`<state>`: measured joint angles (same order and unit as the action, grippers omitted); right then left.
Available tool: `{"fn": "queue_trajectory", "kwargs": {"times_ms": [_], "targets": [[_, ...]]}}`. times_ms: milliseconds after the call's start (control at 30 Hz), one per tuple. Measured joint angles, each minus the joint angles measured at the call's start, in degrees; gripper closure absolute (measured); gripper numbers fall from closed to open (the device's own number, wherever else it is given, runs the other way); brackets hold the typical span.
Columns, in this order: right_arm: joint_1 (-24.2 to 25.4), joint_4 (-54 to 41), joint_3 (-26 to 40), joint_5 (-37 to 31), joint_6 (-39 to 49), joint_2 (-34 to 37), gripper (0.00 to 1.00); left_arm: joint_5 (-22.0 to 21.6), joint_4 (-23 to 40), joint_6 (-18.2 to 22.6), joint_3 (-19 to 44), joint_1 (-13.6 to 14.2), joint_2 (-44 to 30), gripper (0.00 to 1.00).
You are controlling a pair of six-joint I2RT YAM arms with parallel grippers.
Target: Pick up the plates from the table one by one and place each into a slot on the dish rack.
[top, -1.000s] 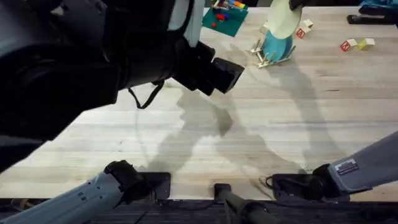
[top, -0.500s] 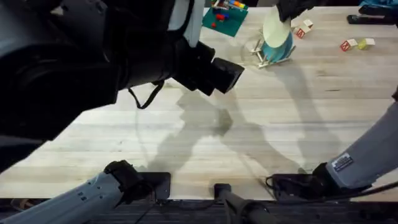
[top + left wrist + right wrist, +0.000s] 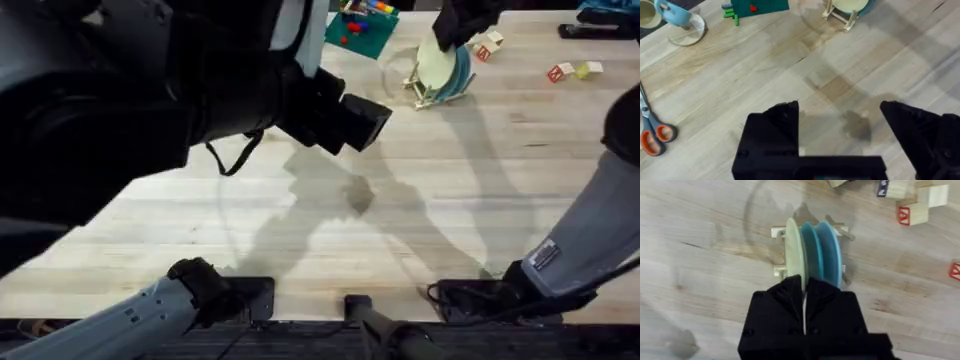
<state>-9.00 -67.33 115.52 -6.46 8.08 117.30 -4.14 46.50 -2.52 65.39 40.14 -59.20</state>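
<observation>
The dish rack (image 3: pixel 422 92) stands on the far side of the table (image 3: pixel 480 200). The cream plate (image 3: pixel 434 58) is upright in the rack, with my right gripper (image 3: pixel 450 30) shut on its top edge. In the right wrist view the cream plate (image 3: pixel 794 250) stands on edge beside two turquoise plates (image 3: pixel 821 250) between the pegs of the rack (image 3: pixel 779 232), and my right gripper (image 3: pixel 804 287) pinches its rim. My left gripper (image 3: pixel 840 120) hangs open high above the table's middle, holding nothing. It appears large and dark in the overhead view (image 3: pixel 362 118).
A green block board (image 3: pixel 362 28) lies left of the rack. Wooden letter blocks (image 3: pixel 573 70) sit to its right, with another (image 3: pixel 488 47) close behind it. In the left wrist view there are scissors (image 3: pixel 652 132) and a blue cup (image 3: pixel 672 14) on a clear dish.
My right gripper has come down with the cream plate, from above the rack into a slot beside the turquoise plates. The left arm has stayed still.
</observation>
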Motion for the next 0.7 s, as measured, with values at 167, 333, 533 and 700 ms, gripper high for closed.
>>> {"fn": "queue_trajectory", "kwargs": {"times_ms": [167, 333, 533, 700], "targets": [[-0.16, -0.07, 0.0, 0.02, 0.0, 2.06, 0.972, 0.0, 0.0, 0.0, 0.0, 0.0, 0.0, 0.007], [-0.37, -0.11, 0.0, 0.0, 0.0, 2.25, 0.972, 0.0, 0.0, -0.01, 0.0, 0.0, 0.0, 0.007], [-0.37, -0.16, 0.0, 0.0, -0.2, 2.25, 0.899, 0.0, 0.0, -0.02, 0.0, 0.0, 0.0, 0.007], [-0.48, -0.35, 0.0, 0.02, -0.21, 2.24, 0.775, 0.0, 0.0, -0.01, 0.0, 0.0, 0.0, 0.007]]}}
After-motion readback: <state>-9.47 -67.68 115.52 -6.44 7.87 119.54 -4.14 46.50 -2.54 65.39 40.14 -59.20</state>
